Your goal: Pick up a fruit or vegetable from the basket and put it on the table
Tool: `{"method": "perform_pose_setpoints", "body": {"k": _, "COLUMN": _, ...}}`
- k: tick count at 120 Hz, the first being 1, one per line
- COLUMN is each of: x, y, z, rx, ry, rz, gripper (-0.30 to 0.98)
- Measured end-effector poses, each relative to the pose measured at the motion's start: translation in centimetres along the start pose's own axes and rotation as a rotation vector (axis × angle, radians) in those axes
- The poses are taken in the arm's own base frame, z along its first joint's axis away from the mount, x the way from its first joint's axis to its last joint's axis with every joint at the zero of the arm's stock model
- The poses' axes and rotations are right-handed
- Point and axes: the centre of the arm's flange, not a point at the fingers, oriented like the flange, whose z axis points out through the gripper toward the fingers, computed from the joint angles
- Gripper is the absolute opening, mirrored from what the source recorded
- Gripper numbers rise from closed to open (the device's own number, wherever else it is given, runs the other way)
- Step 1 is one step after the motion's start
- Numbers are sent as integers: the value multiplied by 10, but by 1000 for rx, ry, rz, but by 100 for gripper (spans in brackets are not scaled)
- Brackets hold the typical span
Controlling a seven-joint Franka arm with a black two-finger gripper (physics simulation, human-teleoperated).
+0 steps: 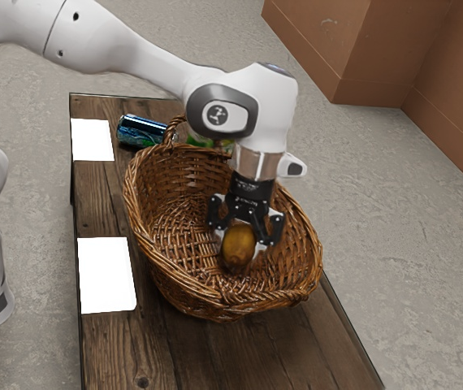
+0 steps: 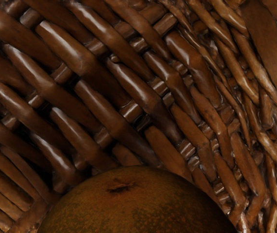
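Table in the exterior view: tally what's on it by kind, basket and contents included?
Basket: 1
Fruit: 1
Can: 1
White rectangles: 2
Green item, mostly hidden, kind unclear: 1
Total: 6

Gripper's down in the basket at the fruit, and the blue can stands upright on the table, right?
No, the exterior view shows the can on its side. The rest holds: the gripper is down in the basket at the fruit, and the can is on the table.
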Motion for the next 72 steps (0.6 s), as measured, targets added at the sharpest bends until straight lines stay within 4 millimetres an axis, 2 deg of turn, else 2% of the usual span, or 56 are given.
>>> {"method": "perform_pose_setpoints", "body": {"k": 6, "x": -14, "y": -6, "z": -28, "rx": -47, "ry": 23, "rz": 7, "gripper": 29}}
{"method": "perform_pose_setpoints", "body": {"k": 14, "x": -53, "y": -14, "z": -67, "rx": -121, "ry": 27, "rz": 39, "gripper": 30}}
{"method": "perform_pose_setpoints", "body": {"k": 23, "x": -130, "y": -36, "z": -101, "rx": -185, "ry": 31, "rz": 126, "gripper": 30}}
{"method": "perform_pose_setpoints", "body": {"k": 30, "x": -189, "y": -58, "z": -117, "rx": -220, "ry": 53, "rz": 181, "gripper": 30}}
{"method": "perform_pose_setpoints", "body": {"k": 34, "x": -224, "y": -66, "z": -118, "rx": -224, "ry": 60, "rz": 210, "gripper": 31}}
{"method": "perform_pose_setpoints", "body": {"k": 39, "x": -257, "y": -71, "z": -113, "rx": -220, "ry": 55, "rz": 227, "gripper": 31}}
{"method": "perform_pose_setpoints", "body": {"k": 46, "x": -289, "y": -74, "z": -103, "rx": -203, "ry": 32, "rz": 224, "gripper": 30}}
{"method": "perform_pose_setpoints", "body": {"k": 64, "x": -314, "y": -55, "z": -61, "rx": -117, "ry": -57, "rz": 147, "gripper": 30}}
{"method": "perform_pose_setpoints", "body": {"k": 72, "x": -316, "y": -42, "z": -47, "rx": -89, "ry": -82, "rz": 108, "gripper": 29}}
